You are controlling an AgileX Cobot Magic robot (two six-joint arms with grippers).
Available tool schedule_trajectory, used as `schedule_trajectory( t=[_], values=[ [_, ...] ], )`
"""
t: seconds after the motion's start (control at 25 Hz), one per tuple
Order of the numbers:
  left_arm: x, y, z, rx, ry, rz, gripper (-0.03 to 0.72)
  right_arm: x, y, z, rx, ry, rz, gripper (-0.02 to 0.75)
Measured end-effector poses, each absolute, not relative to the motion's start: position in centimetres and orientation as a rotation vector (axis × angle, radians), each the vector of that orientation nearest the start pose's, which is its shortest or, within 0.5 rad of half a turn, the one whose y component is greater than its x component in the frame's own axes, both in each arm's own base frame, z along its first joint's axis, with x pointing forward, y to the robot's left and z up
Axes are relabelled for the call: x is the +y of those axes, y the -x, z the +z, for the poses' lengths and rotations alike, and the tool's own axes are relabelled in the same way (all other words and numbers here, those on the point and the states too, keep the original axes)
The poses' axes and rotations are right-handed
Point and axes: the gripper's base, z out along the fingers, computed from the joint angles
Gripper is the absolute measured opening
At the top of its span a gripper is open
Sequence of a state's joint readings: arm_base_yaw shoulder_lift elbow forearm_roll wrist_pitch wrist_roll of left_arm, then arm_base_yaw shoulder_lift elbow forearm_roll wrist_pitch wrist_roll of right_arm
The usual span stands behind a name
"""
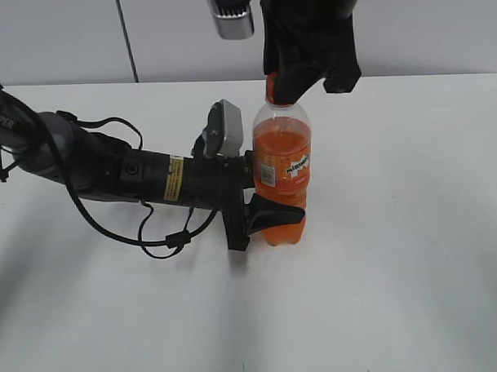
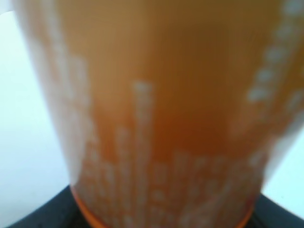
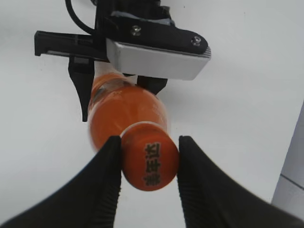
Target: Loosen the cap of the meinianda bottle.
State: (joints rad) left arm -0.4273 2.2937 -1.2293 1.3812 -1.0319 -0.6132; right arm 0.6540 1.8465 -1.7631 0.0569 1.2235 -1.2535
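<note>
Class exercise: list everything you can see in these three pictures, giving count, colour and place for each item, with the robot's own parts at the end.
Bottle: one, clear with orange drink and orange label, upright mid-table.
Cap: one, orange with dark characters, on the bottle's top.
Table: one, white, under everything.
Left gripper: one, black, clamped around the bottle's lower body from the left.
Right gripper: one, black, reaching down from above, fingers against both sides of the cap.

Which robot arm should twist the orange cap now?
The right one. The right gripper already has its fingers on both sides of the cap, above the meinianda bottle. The left gripper is busy clamping the bottle's body, keeping it upright on the table.
</note>
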Motion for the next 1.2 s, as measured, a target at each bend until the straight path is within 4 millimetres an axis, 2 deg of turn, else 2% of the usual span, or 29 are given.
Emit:
schedule_trajectory(
  t=[0.24, 1.2],
  values=[
    [-24.08, -34.38, 8.31, 1.47, -1.429, -1.0, 0.4, 24.51, -31.11, 32.21, 1.53, 2.331, -0.085, 0.272],
    [-24.06, -34.31, 8.33, 1.456, -1.441, -1.002, 0.399, 24.81, -30.89, 32.24, 1.52, 2.321, -0.03, 0.272]
  ],
)
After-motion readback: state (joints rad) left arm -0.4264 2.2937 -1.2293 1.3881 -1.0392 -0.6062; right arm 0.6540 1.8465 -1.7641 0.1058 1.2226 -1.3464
